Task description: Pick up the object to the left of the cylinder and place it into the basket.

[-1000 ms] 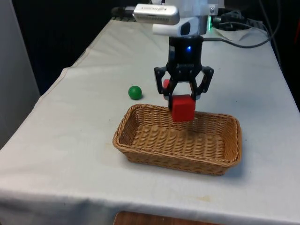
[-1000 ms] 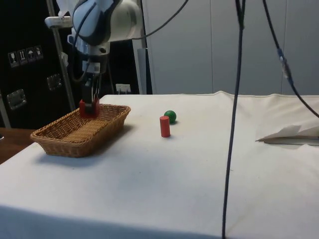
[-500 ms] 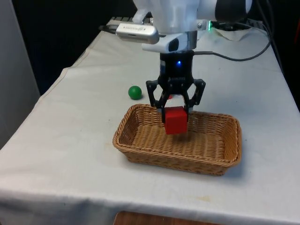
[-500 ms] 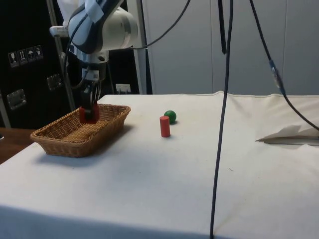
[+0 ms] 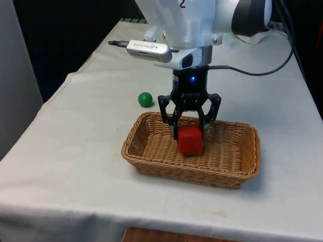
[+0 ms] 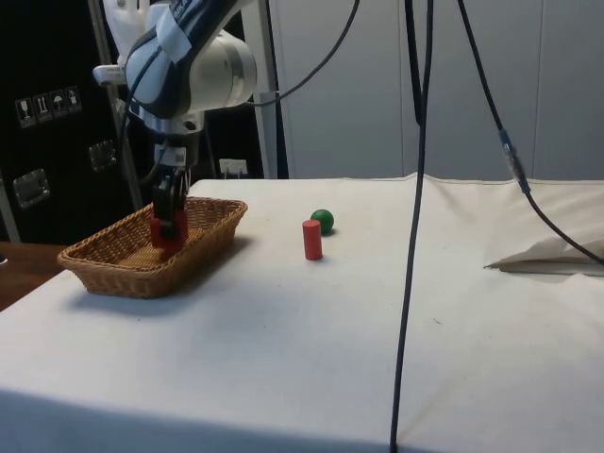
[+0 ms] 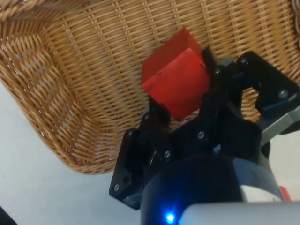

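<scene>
A red cube hangs low inside the wicker basket, just above or on its woven floor. My gripper is shut on the cube, one black finger on each side. From the side, the cube and fingertips reach down into the basket. At the wrist, the cube is pinched between the fingers of the gripper over the basket's weave. The red cylinder stands upright on the cloth beyond the basket.
A green ball rests on the cloth behind the basket's far left corner, close to the cylinder, as the ball shows from the side. A crumpled fold of cloth lies at the side view's right.
My gripper has come down with the red cube, from above the basket's far rim to low inside the basket. The ball and cylinder have not moved.
</scene>
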`<move>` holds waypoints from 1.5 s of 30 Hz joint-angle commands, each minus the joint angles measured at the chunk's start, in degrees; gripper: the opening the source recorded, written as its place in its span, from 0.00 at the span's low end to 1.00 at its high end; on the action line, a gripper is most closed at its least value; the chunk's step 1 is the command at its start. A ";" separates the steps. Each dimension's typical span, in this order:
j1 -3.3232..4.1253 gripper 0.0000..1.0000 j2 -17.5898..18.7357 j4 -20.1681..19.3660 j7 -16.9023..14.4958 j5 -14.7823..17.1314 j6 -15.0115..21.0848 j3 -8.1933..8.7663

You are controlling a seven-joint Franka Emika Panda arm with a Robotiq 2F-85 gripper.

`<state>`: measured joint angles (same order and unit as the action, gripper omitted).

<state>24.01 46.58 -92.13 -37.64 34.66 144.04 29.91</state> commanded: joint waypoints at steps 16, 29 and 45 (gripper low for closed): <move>-0.06 1.00 0.06 0.34 0.11 -0.06 -0.46 0.00; 0.00 1.00 0.00 0.11 0.00 0.00 -0.06 0.06; 0.06 1.00 0.00 0.11 0.00 0.00 0.00 0.06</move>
<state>24.06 46.58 -92.02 -37.64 34.66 144.04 29.97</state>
